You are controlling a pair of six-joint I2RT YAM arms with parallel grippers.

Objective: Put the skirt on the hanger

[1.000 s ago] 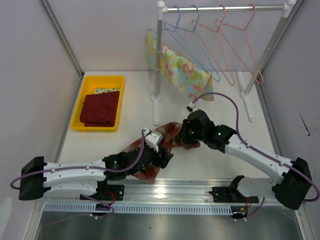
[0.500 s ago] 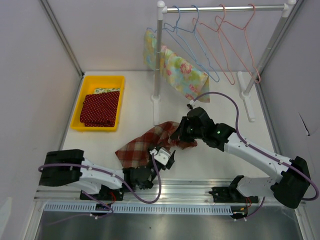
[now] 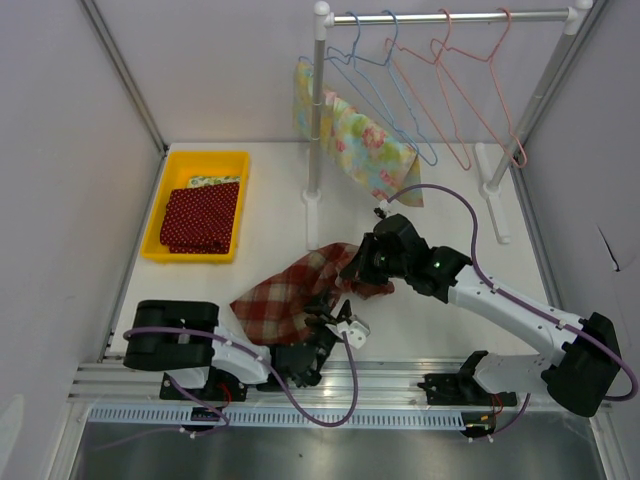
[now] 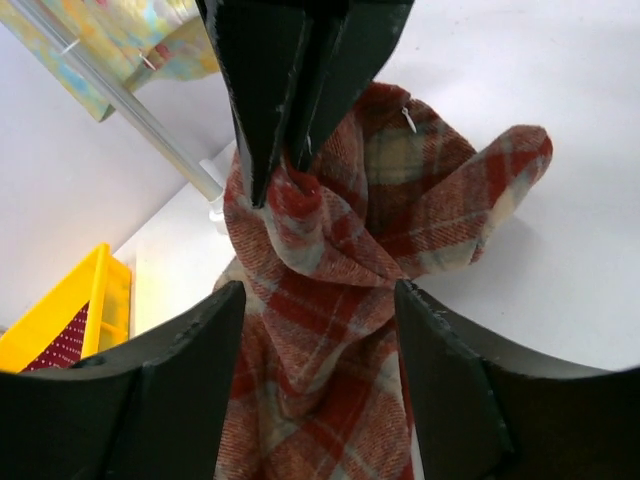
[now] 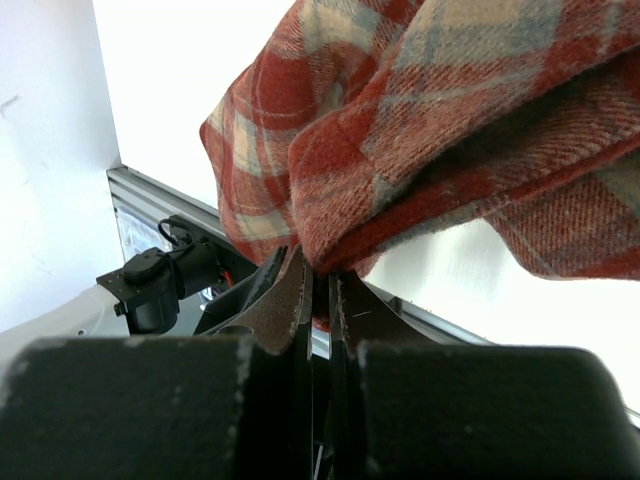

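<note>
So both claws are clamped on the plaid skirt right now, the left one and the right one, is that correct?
Not quite. Only the right claw is clamped on the plaid skirt. The left claw is open, spread wide with nothing pinched between its sides, as the left wrist view shows.

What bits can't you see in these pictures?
- Top view: the right gripper and its arm cover the end of the skirt that it pinches.
- Left wrist view: the left gripper and the bottom edge hide the skirt's lower part.
- Top view: in the yellow tray, the dotted cloth covers most of a patterned cloth under it.
</note>
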